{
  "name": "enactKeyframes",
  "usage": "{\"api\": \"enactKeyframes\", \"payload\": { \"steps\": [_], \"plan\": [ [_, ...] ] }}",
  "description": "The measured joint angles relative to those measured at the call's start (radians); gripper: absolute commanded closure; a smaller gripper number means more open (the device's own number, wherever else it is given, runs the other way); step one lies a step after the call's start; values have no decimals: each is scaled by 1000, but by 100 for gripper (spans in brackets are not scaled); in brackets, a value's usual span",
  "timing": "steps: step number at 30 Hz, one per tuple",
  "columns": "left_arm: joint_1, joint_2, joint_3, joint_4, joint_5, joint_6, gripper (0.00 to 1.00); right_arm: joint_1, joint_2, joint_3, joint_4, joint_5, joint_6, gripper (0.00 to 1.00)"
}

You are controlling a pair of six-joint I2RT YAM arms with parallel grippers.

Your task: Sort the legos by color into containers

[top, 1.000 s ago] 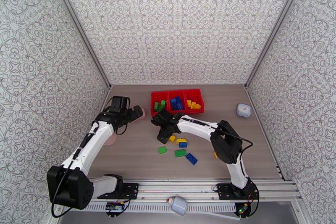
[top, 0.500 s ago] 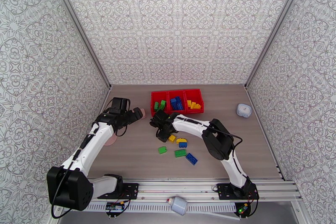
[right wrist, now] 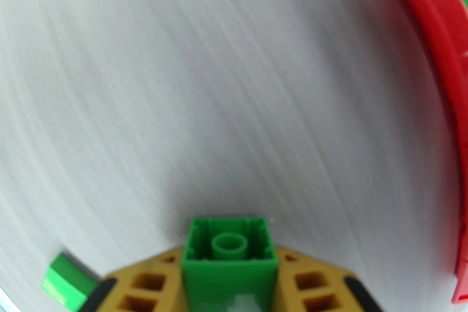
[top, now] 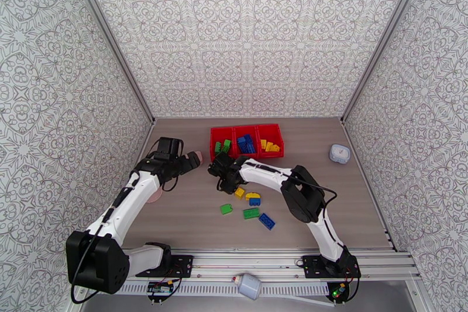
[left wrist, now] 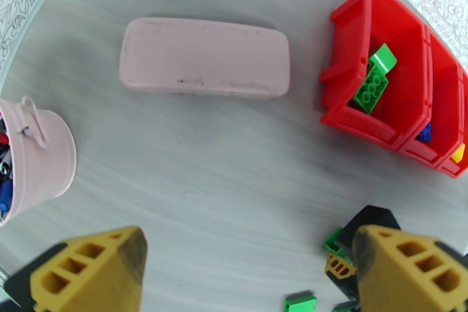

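A green brick (right wrist: 229,254) is clamped between the right gripper's (right wrist: 229,292) 2 fingers, over the table (right wrist: 175,102) near the left end of the 3 joined red bins (top: 246,128). These bins hold green, blue and yellow legos. Other loose legos (top: 251,212) lie just beside it. The left gripper (left wrist: 248,272) hangs with its jaws wide apart and empty, near a pink case (left wrist: 205,57).

Table top (left wrist: 205,149): grey wood-grain laminate, matt, smooth. Containers (left wrist: 345,91), right of left wrist view: red plastic, glossy. Green lego (right wrist: 229,252), bottom centre of right wrist view: shiny moulded plastic. Left gripper (left wrist: 248,252) fingers (left wrist: 88,269): yellow plastic, matt, square holes. Pink slab (left wrist: 205,57), upper left: matt, scuffed. Pink cup (left wrist: 44,161): smooth, satin.
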Motion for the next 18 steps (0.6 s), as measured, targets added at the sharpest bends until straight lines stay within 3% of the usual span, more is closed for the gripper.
{"api": "enactKeyframes", "payload": {
  "steps": [11,18],
  "plan": [
    [-30,-204,-188,172,37,41,0,-51,-255,-189,286,5,92,70],
    [-109,-324,-333,332,58,67,0,-117,-266,-184,432,30,158,70]
  ]
}}
